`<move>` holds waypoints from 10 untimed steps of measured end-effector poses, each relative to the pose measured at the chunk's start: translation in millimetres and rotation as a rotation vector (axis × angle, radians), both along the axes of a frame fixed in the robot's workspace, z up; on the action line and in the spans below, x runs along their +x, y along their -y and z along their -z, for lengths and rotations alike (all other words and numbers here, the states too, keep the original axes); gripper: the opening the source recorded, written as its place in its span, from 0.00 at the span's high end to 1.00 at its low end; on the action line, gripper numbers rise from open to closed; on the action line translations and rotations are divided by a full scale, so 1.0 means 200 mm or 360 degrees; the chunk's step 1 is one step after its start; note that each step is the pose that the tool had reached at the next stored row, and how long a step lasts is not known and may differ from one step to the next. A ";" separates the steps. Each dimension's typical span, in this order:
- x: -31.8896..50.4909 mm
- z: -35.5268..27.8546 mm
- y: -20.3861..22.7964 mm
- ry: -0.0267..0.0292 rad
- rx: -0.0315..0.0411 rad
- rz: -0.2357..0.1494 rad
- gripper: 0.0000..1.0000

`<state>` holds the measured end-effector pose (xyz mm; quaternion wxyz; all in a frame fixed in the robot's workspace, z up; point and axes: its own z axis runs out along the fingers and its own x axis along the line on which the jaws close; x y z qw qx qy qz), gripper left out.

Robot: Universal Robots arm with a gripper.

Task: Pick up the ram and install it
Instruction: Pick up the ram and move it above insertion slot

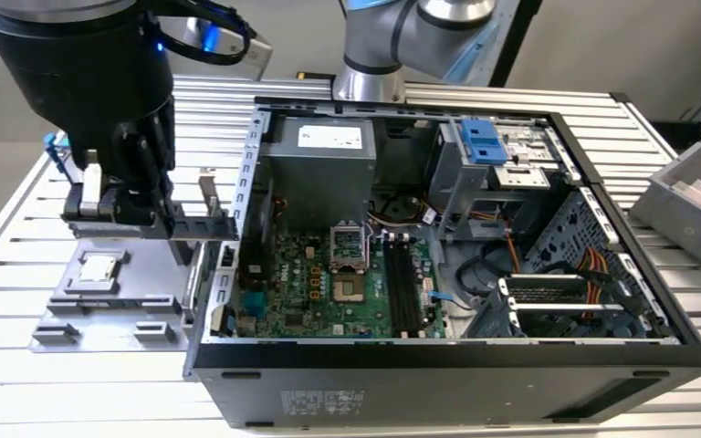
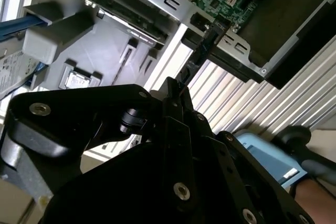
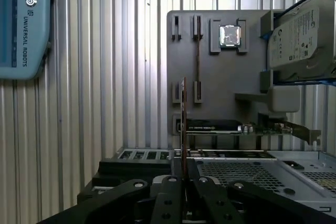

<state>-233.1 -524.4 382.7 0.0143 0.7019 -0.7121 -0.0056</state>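
Both jaws clamp the ram (image 3: 183,121) above the grey tray (image 3: 220,77), just beside the open computer case (image 1: 448,360).

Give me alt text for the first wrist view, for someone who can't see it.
The gripper holds the ram, seen edge-on as a thin upright strip, with a ribbed metal table behind. Beyond it, a grey holder bears a small silver chip, with a hard drive at its edge.

open computer case (image 1: 448,383) on slatted table (image 1: 10,274) | grey tray (image 1: 107,315) beside it | square chip (image 1: 99,267) on tray
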 end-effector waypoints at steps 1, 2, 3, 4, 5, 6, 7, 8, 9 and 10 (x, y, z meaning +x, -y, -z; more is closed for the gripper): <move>0.008 0.000 0.000 0.00000 0.0000 0.0000 1.00; 0.015 0.000 0.000 0.00000 0.0000 0.0000 1.00; 0.022 0.000 0.000 -0.00002 0.0000 0.0000 1.00; 0.029 0.000 0.000 -0.00001 0.0000 0.0000 1.00; 0.036 0.000 0.000 -0.00002 0.0000 0.0000 1.00; 0.042 0.000 0.000 -0.00002 0.0000 0.0000 1.00; 0.049 0.000 0.000 -0.00005 0.0000 0.0000 1.00; 0.056 0.000 0.000 -0.00003 0.0000 0.0000 1.00; 0.063 0.000 0.000 -0.00004 0.0000 0.0000 1.00; 0.070 0.000 0.000 -0.00005 0.0000 0.0000 1.00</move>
